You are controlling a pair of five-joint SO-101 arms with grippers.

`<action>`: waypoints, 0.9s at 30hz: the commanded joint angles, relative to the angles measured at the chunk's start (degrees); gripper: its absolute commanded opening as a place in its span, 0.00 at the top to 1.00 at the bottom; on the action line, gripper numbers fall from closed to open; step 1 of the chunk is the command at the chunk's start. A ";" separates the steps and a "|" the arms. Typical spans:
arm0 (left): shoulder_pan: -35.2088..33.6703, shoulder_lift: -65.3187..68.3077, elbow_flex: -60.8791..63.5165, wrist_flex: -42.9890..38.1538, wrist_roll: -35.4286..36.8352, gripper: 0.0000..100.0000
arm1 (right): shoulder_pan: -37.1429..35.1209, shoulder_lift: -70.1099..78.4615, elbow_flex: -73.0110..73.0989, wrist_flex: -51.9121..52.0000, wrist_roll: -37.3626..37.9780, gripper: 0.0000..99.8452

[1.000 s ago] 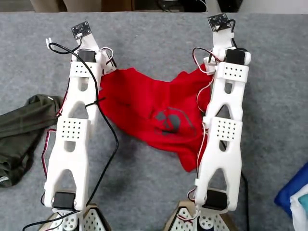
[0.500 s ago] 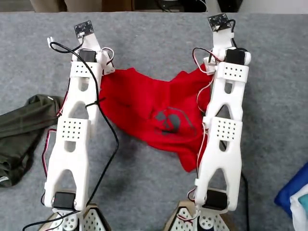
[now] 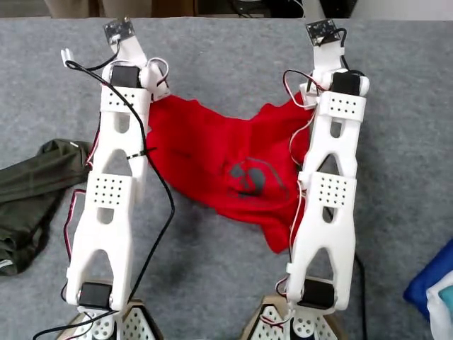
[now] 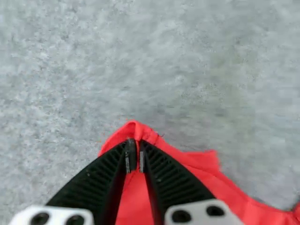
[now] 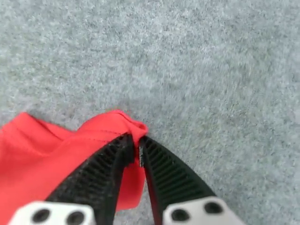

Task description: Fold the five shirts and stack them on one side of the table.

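Note:
A red shirt [image 3: 226,159] with a dark print lies crumpled on the grey table between my two arms. My left gripper [image 4: 134,154] is shut on a corner of the red shirt [image 4: 187,187] at its far left. My right gripper [image 5: 136,150] is shut on a far right corner of the red shirt [image 5: 51,154]. Both white arms stretch away from me over the cloth, and the gripper tips are hidden under the wrists in the high view. A dark green shirt [image 3: 32,195] lies bunched at the left edge.
Blue and light cloth [image 3: 435,290] shows at the lower right corner. Grey felt [image 3: 226,60] covers the table, bare beyond both grippers. A black cable [image 3: 159,191] runs along the left arm.
My left arm has lifted a little, pulling its corner of the red shirt with it. The right arm has kept still.

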 commanded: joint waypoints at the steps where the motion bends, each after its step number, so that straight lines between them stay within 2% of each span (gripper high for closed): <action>1: 0.53 -3.12 -3.96 1.23 0.26 0.98 | -0.66 -5.41 -2.15 3.08 -0.62 1.00; 10: 0.26 -20.00 -3.87 8.88 0.09 0.98 | -2.33 -28.44 -1.98 14.95 1.41 1.00; 15: -0.70 -29.67 -3.52 14.68 -1.76 0.98 | -4.44 -41.63 -1.54 18.29 1.14 1.00; 22: -5.63 -43.38 -3.34 14.68 -2.37 0.98 | -4.18 -57.45 -1.54 18.37 -1.93 1.00; 27: -7.56 -54.64 -3.34 14.68 -5.71 0.98 | -2.68 -68.00 -1.63 18.29 -2.11 1.00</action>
